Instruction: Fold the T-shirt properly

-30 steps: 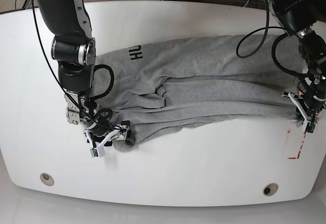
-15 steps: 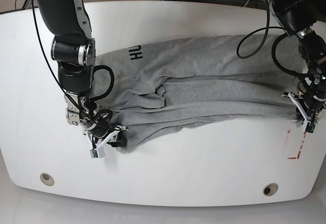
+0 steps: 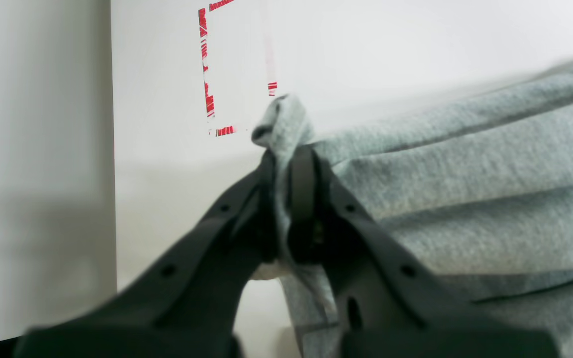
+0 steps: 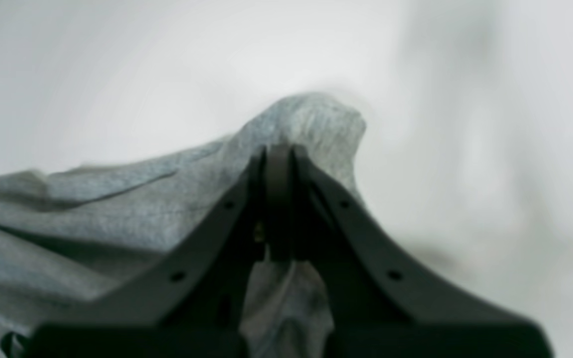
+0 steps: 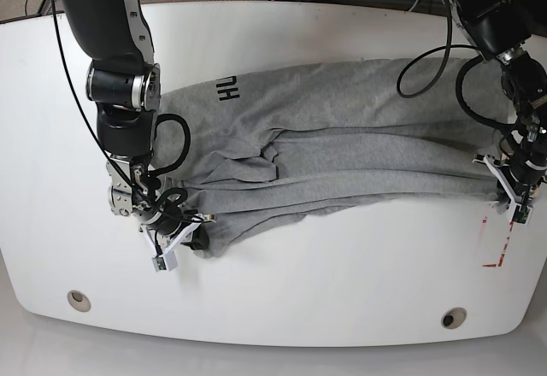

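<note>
The T-shirt (image 5: 342, 149), a large heather-grey short-sleeved cotton garment with black block lettering partly showing near its far left end, lies stretched lengthwise across the middle of the rounded white table (image 5: 282, 299), already doubled over itself in long, rumpled bands. At the left of the base view, the right gripper (image 5: 190, 236) has its black jaws pressed together on a bunched corner of the grey cloth at the near left end; its wrist view shows a soft peak of fabric (image 4: 311, 119) rising just past the closed tips. Across the middle, the cloth sags and creases between the two holds, which suggests a light, limp, unslippery material that will drape and drag on the table rather than keep any shape. At the right of the base view, the left gripper (image 5: 511, 190) is likewise clamped on the shirt, a thin pleat of grey fabric (image 3: 280, 129) pinched between its jaws, just beside some red tape marks (image 5: 500, 243) on the tabletop. By my judgement, corners and hems like these are the sound places to take hold, since several layers bunch there and give the jaws something to bite; a pinch on a single layer mid-panel would likely peel the fold apart. Both ends would need lifting evenly, as slack cloth wrinkles readily.
</note>
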Tool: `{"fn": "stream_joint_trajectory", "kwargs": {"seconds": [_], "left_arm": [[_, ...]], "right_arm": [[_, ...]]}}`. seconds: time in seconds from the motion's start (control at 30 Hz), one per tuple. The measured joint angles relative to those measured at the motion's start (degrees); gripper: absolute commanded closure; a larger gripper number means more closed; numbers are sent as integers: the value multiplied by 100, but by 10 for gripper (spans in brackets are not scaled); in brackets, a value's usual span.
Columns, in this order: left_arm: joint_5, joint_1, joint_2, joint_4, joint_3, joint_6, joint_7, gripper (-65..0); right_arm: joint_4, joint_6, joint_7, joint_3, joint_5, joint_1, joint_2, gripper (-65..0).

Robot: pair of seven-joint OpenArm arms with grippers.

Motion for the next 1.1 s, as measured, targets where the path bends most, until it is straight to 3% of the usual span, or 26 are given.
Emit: {"fn": "stream_joint_trajectory", "kwargs": {"seconds": [0.63,1.1], "left_arm": [[2,-295,101,26,-409,2,20,0],[0,70,98,468,-717,0,20,0]], "right_arm": [[4972,24,-2806,4,92,-1506,-323,0],[7036,50,-3764,37,129,-2577,-319,0]]}}
